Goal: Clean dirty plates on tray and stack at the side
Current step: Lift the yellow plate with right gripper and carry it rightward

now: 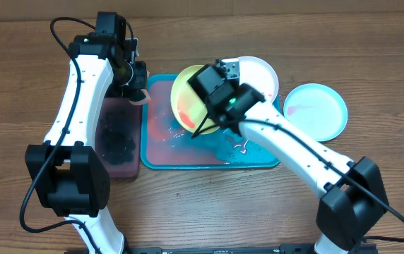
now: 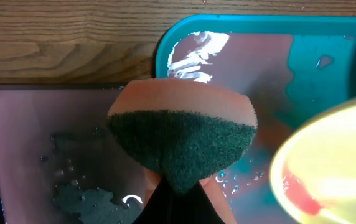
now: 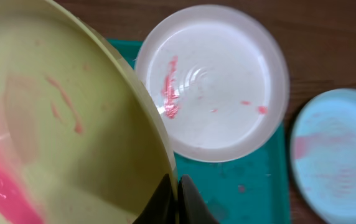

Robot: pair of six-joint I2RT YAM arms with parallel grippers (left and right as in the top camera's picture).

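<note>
My right gripper (image 3: 177, 194) is shut on the rim of the yellow-green plate (image 1: 188, 99), which it holds tilted above the teal tray (image 1: 258, 161). Red smears cover the plate's lower part (image 3: 4, 180). My left gripper (image 2: 181, 202) is shut on a sponge (image 2: 181, 134), orange with a dark green scrub face, above the border between the black tray and the teal tray. The white plate (image 3: 212, 81), with red streaks, rests on the teal tray's far right corner. The light blue plate (image 1: 315, 109), faintly smeared, lies on the table right of the tray.
A smaller black tray (image 1: 117, 137) with murky water stands left of the teal tray. The teal tray's floor (image 2: 252, 68) is wet with a pinkish sheen. Wooden table (image 1: 371, 56) surrounds everything.
</note>
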